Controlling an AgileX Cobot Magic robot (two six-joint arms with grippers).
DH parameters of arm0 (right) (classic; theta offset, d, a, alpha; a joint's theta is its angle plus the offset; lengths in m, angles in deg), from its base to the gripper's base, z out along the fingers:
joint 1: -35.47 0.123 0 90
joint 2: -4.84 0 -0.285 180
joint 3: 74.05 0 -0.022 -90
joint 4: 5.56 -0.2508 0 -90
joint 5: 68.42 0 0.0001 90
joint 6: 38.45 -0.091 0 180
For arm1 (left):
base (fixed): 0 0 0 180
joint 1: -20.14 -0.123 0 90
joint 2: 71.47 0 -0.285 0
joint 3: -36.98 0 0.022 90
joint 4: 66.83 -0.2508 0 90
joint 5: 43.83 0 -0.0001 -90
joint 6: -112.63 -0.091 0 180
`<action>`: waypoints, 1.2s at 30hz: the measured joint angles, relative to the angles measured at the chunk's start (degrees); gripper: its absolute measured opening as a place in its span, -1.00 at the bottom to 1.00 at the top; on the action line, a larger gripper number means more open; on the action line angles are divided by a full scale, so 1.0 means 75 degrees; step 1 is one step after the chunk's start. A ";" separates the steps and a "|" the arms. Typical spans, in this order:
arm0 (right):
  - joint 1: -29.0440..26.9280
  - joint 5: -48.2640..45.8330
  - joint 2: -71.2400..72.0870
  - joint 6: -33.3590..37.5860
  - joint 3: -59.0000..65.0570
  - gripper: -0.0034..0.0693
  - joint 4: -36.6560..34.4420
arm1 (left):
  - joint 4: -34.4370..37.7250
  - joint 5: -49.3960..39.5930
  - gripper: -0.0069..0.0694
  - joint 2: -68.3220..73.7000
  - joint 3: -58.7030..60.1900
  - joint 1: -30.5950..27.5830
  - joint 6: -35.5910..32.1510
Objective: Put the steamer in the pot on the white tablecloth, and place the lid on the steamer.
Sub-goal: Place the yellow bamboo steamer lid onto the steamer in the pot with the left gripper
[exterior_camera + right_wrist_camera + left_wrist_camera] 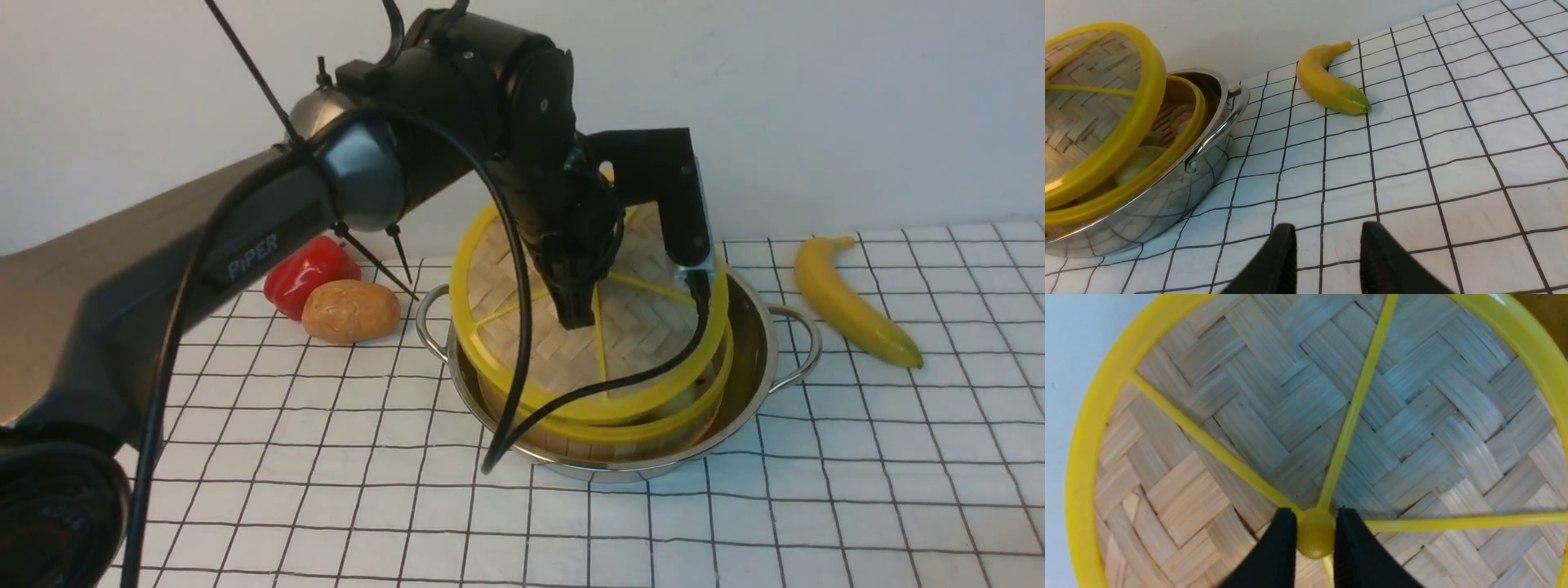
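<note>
The left hand (1315,512) was clamped on the small, smooth yellow knob (1315,539) at the centre of the lid (645,318), one black tapered finger pressed to each side of it. The lid was a flat round disc of pale bamboo strips woven in a herringbone pattern, ringed by a thick glossy yellow rim, with thin yellow spokes running from the knob out to that rim. It hung tilted over the steamer (620,431), its far edge raised toward the wall and its near edge low against the steamer's yellow rim; whether the two rims touched there could not be told.

The steamer sat inside the pot (751,367), its upright bamboo wall showing under a matching yellow rim. Through the gap on the right, the right wrist view showed a slatted floor and a few pale rounded items too indistinct to name. The pot was wide, shallow and mirror-bright steel, with a loop handle at each side, its polished wall reflecting the grid beneath it. It stood on the white tablecloth (816,490), a smooth cloth crossed by thin black lines into squares, covering the worktop.

The right hand (1327,232) was open and empty, its two black fingers spread above the cloth, to the right of the pot.

A curved yellow banana (849,306) with a greenish tip lay right of the pot. A glossy red pepper (306,273) and a matte tan potato (351,310) lay close together to its left.
</note>
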 joint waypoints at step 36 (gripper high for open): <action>0.0000 0.0000 0.0000 0.0000 0.0000 -0.25 0.0000 | 0.0234 0.0369 -0.55 0.0471 -0.0008 -0.0242 0.0016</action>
